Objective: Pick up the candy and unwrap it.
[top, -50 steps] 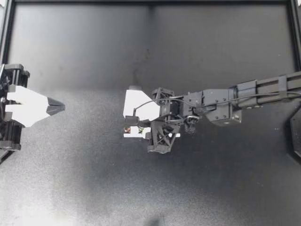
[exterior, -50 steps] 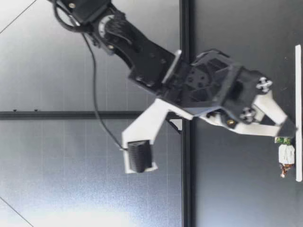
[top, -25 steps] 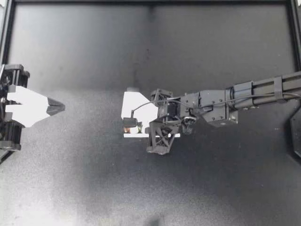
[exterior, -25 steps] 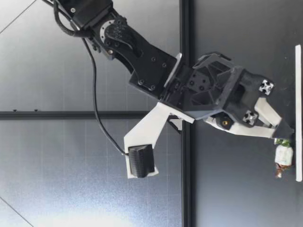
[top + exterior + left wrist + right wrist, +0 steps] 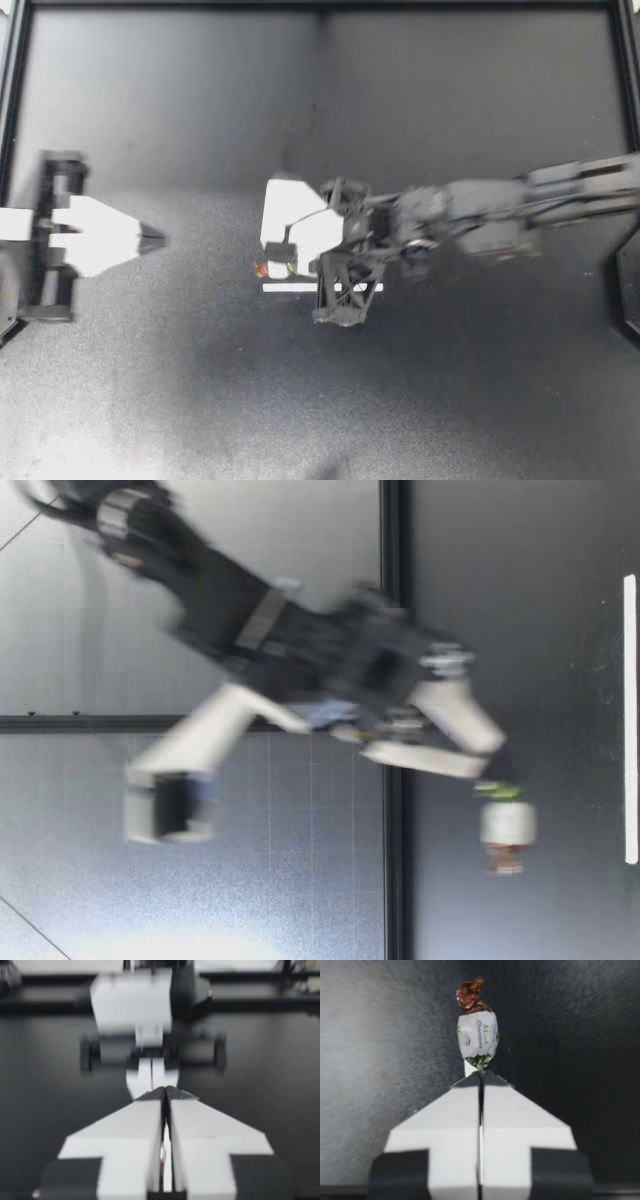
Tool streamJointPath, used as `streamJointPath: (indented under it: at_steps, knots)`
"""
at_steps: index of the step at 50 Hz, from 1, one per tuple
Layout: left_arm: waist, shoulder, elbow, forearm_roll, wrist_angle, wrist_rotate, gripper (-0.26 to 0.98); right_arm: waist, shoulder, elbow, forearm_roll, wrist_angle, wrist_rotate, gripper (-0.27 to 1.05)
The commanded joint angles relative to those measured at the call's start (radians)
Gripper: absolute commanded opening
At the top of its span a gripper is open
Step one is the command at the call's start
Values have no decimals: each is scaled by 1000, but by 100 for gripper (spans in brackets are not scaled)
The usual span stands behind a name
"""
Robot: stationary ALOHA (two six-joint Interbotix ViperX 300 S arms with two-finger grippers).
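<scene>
Candy [image 5: 272, 269] raised, right fingers [image 5: 300, 215] pinching it

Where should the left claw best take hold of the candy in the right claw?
Grip the free brown twisted end, coming from straight ahead of the right claw. The candy sticks out beyond it, held by the green twist, so the brown end points toward the left claw, which must open first.
</scene>
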Motion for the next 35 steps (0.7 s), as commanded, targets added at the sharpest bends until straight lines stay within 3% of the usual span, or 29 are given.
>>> streamJointPath:
  at_steps: [1,14,25,35]
  knots:
    - [8,48,-49,-2,-12,-2,6,5,-94,-5,0,25,0,-22]
    - [9,209,-137,-2,-46,8,43,5,-210,38,0,51,-5,-22]
    - [8,356,-207,-2,-137,123,45,3,-288,61,3,52,5,-22]
    - [8,382,-227,0,-153,219,45,5,-330,69,3,52,8,-22]
